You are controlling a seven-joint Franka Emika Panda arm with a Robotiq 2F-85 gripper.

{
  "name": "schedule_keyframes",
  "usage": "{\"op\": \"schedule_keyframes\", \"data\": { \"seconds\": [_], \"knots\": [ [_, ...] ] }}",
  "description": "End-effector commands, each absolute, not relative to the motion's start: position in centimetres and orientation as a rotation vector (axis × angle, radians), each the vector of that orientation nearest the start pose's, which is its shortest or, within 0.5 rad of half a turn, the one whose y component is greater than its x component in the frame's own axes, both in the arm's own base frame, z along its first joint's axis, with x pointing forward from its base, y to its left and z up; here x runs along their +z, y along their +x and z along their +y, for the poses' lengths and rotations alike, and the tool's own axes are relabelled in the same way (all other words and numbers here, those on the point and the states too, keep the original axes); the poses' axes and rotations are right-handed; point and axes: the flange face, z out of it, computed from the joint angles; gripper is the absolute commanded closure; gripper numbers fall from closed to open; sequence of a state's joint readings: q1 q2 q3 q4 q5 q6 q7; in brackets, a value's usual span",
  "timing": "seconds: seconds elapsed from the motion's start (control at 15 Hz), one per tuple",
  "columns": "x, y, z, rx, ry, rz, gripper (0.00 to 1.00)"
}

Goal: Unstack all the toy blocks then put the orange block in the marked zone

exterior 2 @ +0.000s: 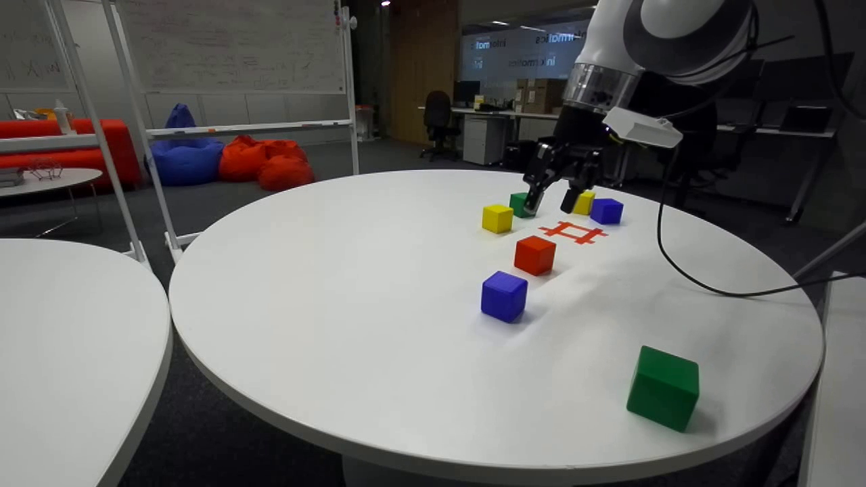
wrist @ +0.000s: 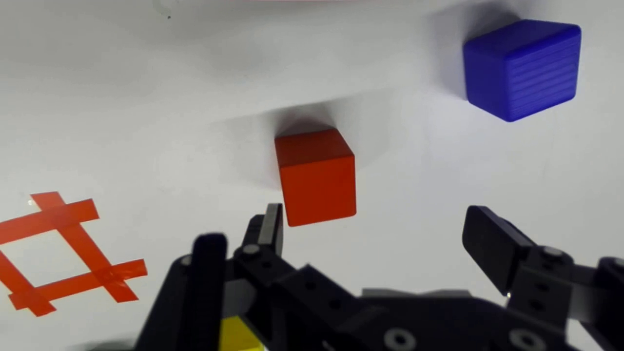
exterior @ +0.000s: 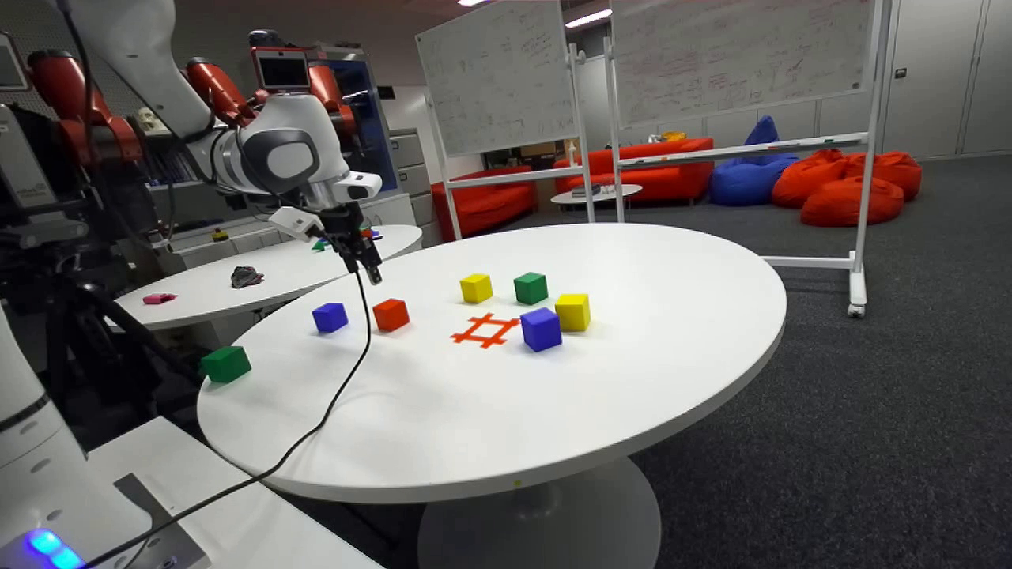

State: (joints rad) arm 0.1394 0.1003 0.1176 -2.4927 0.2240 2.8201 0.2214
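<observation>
While my hand [exterior 2: 551,204] hangs over the table [exterior 2: 338,304], jaws spread, nothing held, the orange block [exterior 2: 534,256] sits, in an exterior view, between a blue block [exterior 2: 504,296] and the taped square [exterior 2: 574,232]. In an exterior view: green block [exterior: 226,364] well apart, nothing looks stacked. Wrist view: orange block just ahead of my fingertips [wrist: 271,225], nearer the tape-side one; probably I shift that way first.

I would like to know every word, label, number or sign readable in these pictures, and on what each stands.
"informatics" (probably): glass wall in an exterior view, repeated, blurred.
No word, only a hash-like shape: marked zone on the white table.
Whiteboards, in both exterior views: handwriting too blurred to read.
Grey case, in an exterior view: label too small to read.
Toy blocks: no text visible.
</observation>
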Motion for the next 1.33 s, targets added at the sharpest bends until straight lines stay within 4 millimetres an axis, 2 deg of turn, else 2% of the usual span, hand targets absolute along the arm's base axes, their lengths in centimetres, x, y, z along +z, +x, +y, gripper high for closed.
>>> {"op": "schedule_keyframes", "data": {
  "seconds": [0.0, 0.13, 0.47, 1.0, 1.2, 1.27],
  "knots": [
    [27.5, 47.5, 10.5, -0.325, -2.929, 0.379, 0.00],
    [27.4, 47.8, 10.6, -0.326, -2.921, 0.430, 0.00],
    [27.1, 47.7, 10.4, -0.319, -3.006, 0.418, 0.00],
    [26.4, 47.7, 10.5, -0.225, -3.198, 0.259, 0.00],
    [26.8, 47.8, 10.7, -0.254, -3.171, 0.292, 0.00],
    [26.3, 47.7, 10.5, -0.241, -3.169, 0.256, 0.00]
  ]
}}
